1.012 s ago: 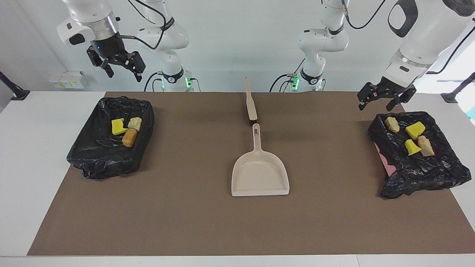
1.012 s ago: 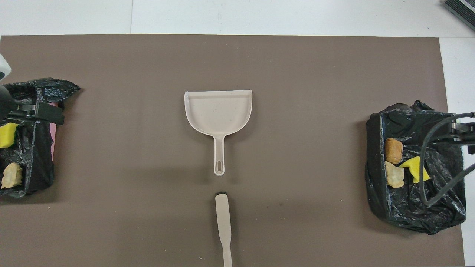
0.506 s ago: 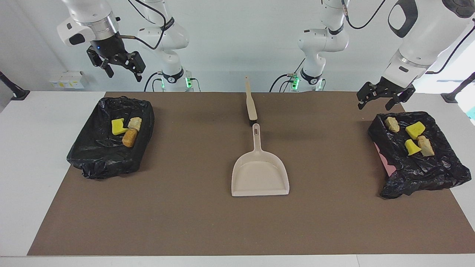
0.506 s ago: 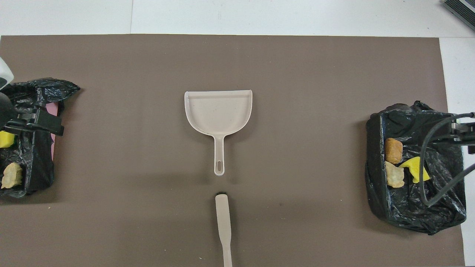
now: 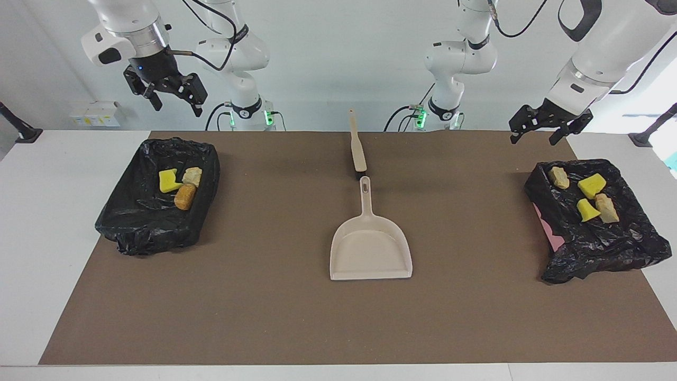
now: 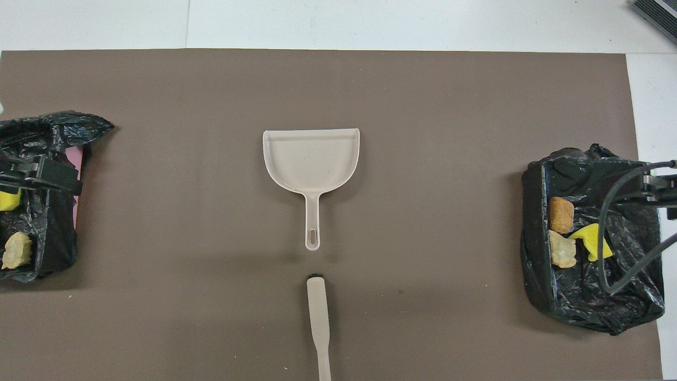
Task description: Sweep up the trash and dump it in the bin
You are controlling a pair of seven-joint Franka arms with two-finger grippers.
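In the facing view the trash lies in two lots, each in a bin lined with a black bag. Toward the right arm's end of the table (image 5: 317, 328), the bin (image 5: 132, 233) holds three scraps of trash (image 5: 181, 186): a bright yellow sponge bit, a pale tan chunk and a browner, bread-like chunk, all touching. Toward the left arm's end, the other bin (image 5: 608, 248) holds four scraps (image 5: 584, 193): two yellow sponge bits and two tan chunks. The right claw (image 5: 174, 98) hangs high by the middle of its bin's length, fingers apart and holding nothing, well clear of the scraps below. The left claw (image 5: 539, 127) hangs over the table just by the dustpan-facing side of its bin, fingers likewise apart and empty, apart from the scraps. Between the bins lie the beige dustpan (image 5: 370, 248) and, nearer the robots, the brush (image 5: 357, 145). In the overhead view the right arm's bin (image 6: 587, 307) shows an orange-brown chunk, a tan chunk and a yellow bit, partly crossed by a cable. The left claw (image 6: 37, 177) covers part of its bin (image 6: 53, 248), with a yellow bit and a tan chunk showing beside it.
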